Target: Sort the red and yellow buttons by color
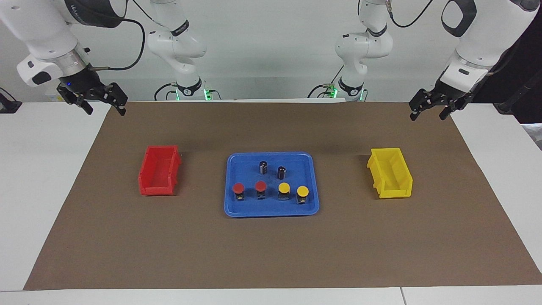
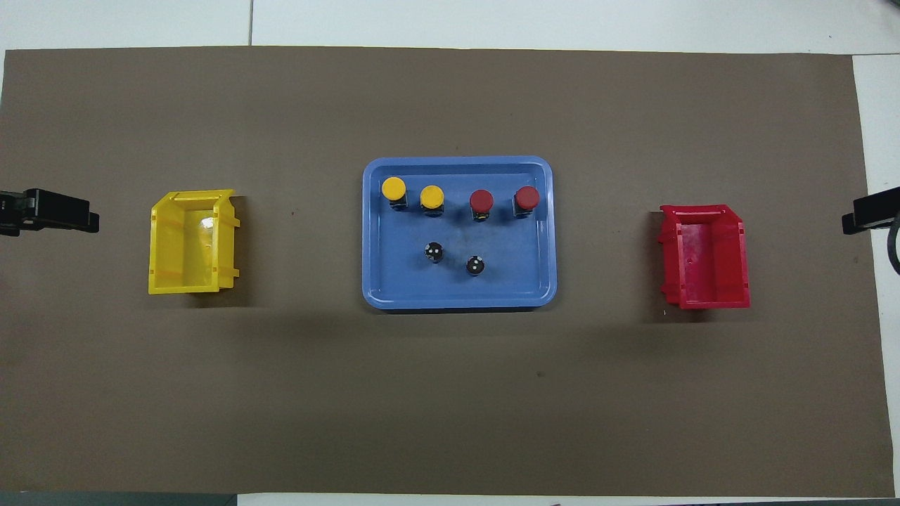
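Two red buttons (image 1: 238, 188) (image 1: 260, 186) and two yellow buttons (image 1: 283, 187) (image 1: 302, 191) stand in a row in the blue tray (image 1: 271, 213), on its side farther from the robots. They also show in the overhead view: yellow (image 2: 394, 187) (image 2: 431, 195), red (image 2: 481, 200) (image 2: 526, 197). My right gripper (image 1: 106, 109) hangs open and empty over the mat's side edge by the red bin. My left gripper (image 1: 427, 115) hangs open and empty over the mat's other side edge by the yellow bin. Both arms wait.
Two dark cylinders (image 1: 263, 167) (image 1: 282, 172) stand in the tray, nearer to the robots than the buttons. An empty red bin (image 1: 156, 190) sits toward the right arm's end. An empty yellow bin (image 1: 394, 194) sits toward the left arm's end. A brown mat (image 1: 271, 254) covers the table.
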